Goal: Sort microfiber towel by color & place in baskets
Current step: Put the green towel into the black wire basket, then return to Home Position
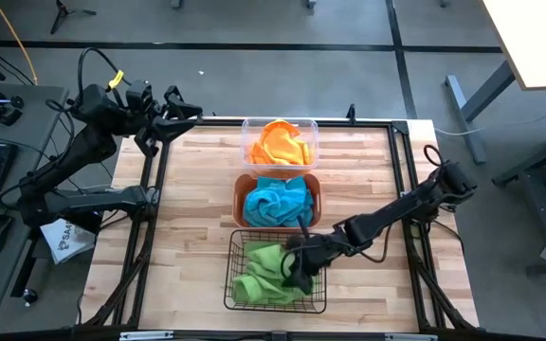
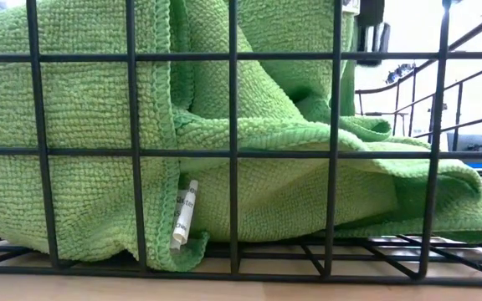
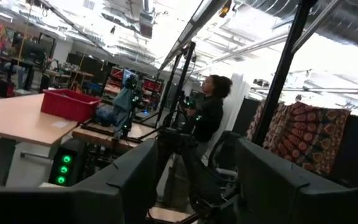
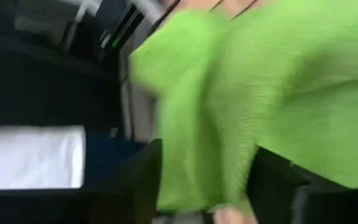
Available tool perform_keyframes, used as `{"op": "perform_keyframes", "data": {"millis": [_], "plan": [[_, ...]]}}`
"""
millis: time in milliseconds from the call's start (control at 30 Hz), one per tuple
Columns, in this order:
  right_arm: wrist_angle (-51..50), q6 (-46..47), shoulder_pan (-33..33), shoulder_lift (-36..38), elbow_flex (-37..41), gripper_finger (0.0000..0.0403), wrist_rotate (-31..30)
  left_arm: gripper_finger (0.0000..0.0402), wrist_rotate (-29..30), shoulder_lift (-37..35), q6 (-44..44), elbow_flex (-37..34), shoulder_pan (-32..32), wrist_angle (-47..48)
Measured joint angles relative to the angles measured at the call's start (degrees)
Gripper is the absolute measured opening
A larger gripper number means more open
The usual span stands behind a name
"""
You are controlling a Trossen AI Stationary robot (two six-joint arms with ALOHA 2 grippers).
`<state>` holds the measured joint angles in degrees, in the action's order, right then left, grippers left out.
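On the desk (image 1: 197, 208), the black wire-mesh basket (image 1: 240, 284) nearest holds green towels (image 1: 263, 275); the right claw (image 1: 301, 270) is opening at one inside it. Farther sit the orange bin (image 1: 240, 199) and clear bin (image 1: 313, 142). The left claw (image 1: 183, 112) hangs released, far left.

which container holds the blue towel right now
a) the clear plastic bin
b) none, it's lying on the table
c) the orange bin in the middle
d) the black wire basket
c: the high view shows the blue towel inside the orange bin, between the clear bin with the orange towel and the wire basket with the green towels, where the right gripper is.
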<state>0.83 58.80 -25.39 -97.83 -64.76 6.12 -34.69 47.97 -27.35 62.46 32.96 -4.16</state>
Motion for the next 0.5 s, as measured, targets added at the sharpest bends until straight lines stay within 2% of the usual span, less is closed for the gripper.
{"op": "perform_keyframes", "data": {"millis": [133,200,333,500], "plan": [[-9.58,-5.23,0.43,0.08,-5.14,0.0252,9.94,0.0204,0.67,0.17,-1.12,0.00,-0.01,-0.49],[-17.84,-8.56,0.96,0.08,-8.39,0.0270,12.03,0.0204,0.76,0.25,-1.56,0.00,-0.01,-0.46],[-33.12,-17.68,2.38,0.08,-14.79,0.0283,9.62,0.0204,0.84,0.43,-2.01,0.00,-0.01,-0.37],[-44.91,-25.44,3.70,0.12,-19.24,0.0277,1.01,0.0204,0.84,0.41,0.35,0.00,-0.01,0.53]]}}
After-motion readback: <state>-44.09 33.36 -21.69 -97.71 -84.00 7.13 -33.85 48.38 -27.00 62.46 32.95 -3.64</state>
